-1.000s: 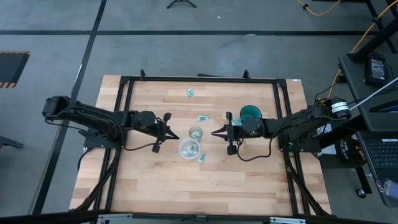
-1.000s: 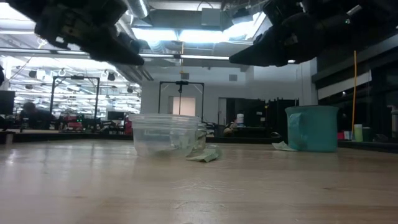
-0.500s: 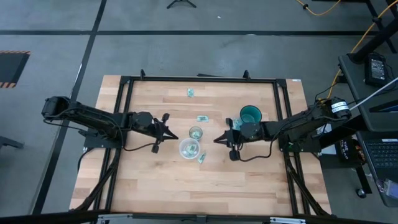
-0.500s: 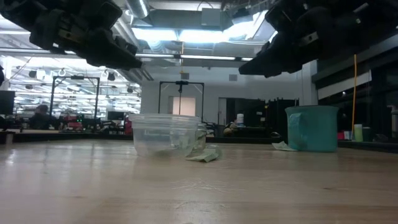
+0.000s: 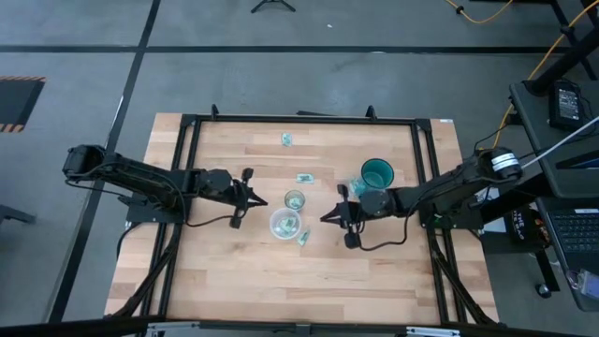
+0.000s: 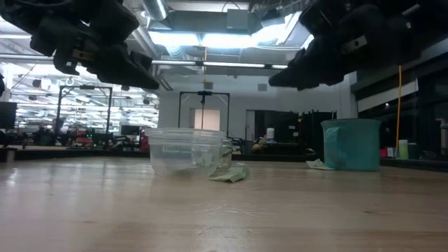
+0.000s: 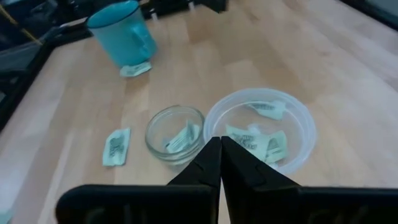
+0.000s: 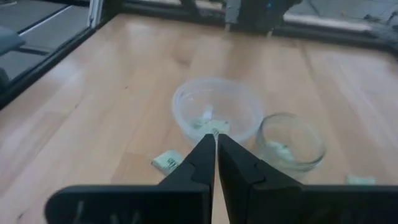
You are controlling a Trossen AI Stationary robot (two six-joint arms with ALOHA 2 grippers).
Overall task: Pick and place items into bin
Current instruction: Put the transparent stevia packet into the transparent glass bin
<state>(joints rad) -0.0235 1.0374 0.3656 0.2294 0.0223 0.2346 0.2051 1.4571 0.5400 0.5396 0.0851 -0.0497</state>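
Note:
Small teal-green and white packets lie around two clear bowls mid-table. The larger clear bin (image 5: 284, 223) (image 7: 260, 127) (image 8: 217, 109) (image 6: 185, 150) holds several packets. The small glass bowl (image 5: 295, 199) (image 7: 176, 127) (image 8: 291, 140) holds one. Loose packets lie flat on the wood: one by the bin (image 5: 304, 238) (image 8: 166, 162) (image 6: 231, 175), one mid-table (image 5: 304, 178) (image 7: 117, 146), one far off (image 5: 287, 139), one against the teal mug (image 7: 135, 69). My left gripper (image 5: 267, 207) (image 7: 219, 142) hovers shut left of the bowls. My right gripper (image 5: 323, 219) (image 8: 216, 138) hovers shut right of the bin.
The teal mug (image 5: 377, 173) (image 6: 351, 143) (image 7: 121, 32) stands upright right of the bowls, close beside my right arm. A black frame (image 5: 187, 126) borders the table's far, left and right sides. Bare wood lies toward the near edge.
My right gripper has moved toward the table's near edge, from beside the small glass bowl to beside the larger bin, staying shut. The bowls and packets have kept their places.

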